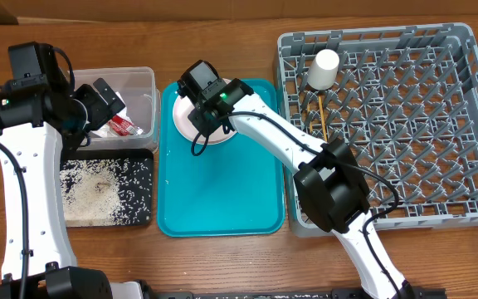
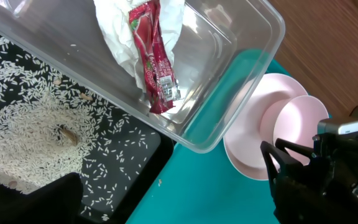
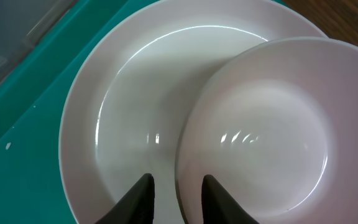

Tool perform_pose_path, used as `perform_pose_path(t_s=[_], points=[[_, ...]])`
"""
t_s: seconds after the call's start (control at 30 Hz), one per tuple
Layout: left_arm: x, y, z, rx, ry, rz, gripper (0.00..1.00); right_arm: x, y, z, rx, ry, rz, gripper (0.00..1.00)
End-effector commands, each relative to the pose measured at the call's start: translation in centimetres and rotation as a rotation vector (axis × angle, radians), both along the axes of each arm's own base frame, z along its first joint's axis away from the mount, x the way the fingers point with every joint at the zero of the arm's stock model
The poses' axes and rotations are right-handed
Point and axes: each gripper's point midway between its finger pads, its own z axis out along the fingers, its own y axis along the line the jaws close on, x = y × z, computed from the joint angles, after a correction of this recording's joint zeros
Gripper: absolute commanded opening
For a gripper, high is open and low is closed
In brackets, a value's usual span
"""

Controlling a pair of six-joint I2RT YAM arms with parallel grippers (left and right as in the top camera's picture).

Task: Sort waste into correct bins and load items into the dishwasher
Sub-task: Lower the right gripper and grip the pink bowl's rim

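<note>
One arm (image 1: 274, 138) outstretched over tray (image 1: 222, 199); right pincer (image 3: 178, 191) straddles bowl (image 3: 260, 137) rim.

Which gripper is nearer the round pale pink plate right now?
Right. The right gripper is just above the pink plate, jaws straddling the rim of the white bowl sitting on it; the left gripper hangs over the clear rectangular plastic tub.

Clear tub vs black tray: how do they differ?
The clear tub is transparent; the black tray opaque. The tub holds a crumpled napkin and red sauce packet; the tray holds loose rice. The tub is deeper-walled, the tray shallow. Both are rectangular, left of the teal tray.
</note>
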Motion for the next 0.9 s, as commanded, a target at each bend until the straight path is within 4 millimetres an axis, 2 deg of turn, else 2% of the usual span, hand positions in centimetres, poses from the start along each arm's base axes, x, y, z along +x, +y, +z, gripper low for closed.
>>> perform_pose_path(t_s=[0.0,0.2,0.3,0.87], points=[[0.07,-0.06,1.07,0.004,-0.031,0.007,1.00,-0.35,0.01,-0.32,-0.005,0.012,0.006,0.27],[0.07,-0.06,1.07,0.004,-0.031,0.007,1.00,-0.48,-0.09,-0.42,-0.009,0.018,0.005,0.23],[0.07,-0.06,1.07,0.004,-0.031,0.007,1.00,-0.49,-0.10,-0.41,-0.010,0.019,0.005,0.18],[0.07,-0.06,1.07,0.004,-0.031,0.007,1.00,-0.65,-0.24,-0.50,-0.016,0.026,0.005,0.17]])
